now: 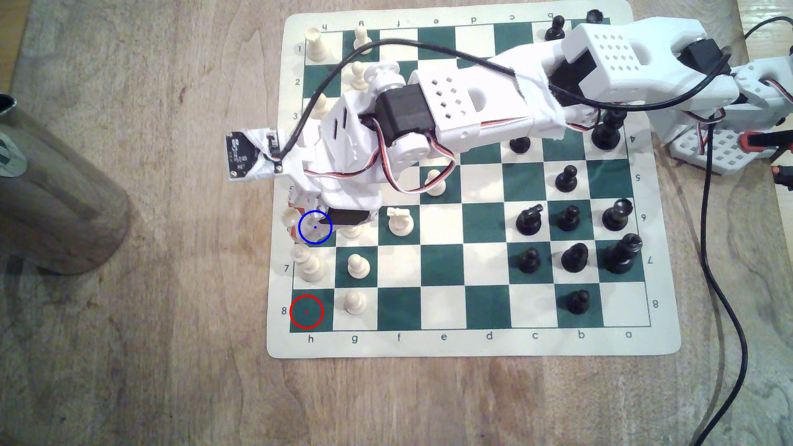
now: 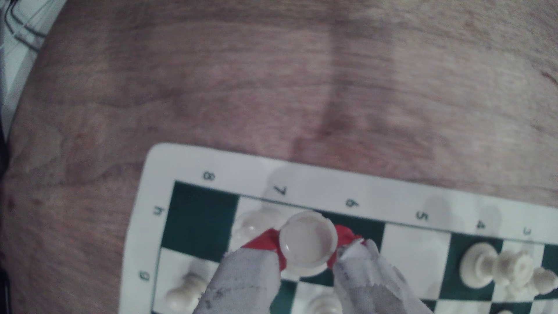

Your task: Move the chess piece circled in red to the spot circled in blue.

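Wood-grain tabletop carries one green-and-cream chessboard right of centre in the exterior view. One white arm reaches in from the upper right. Twelve black pieces fill the board's right side. The gripper, its two taped fingers closed on one cream rook, holds it over the blue-ringed square; the red-ringed square at lower left sits bare.

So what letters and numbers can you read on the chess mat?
"1" to "8": chess mat border, both side edges, exterior view.
"h g f e d c b a": its near border; again, upside down, along the far one.
"8 7 6 5 4 3", "h", "g": border, wrist view.
Circuit board markings: too small.
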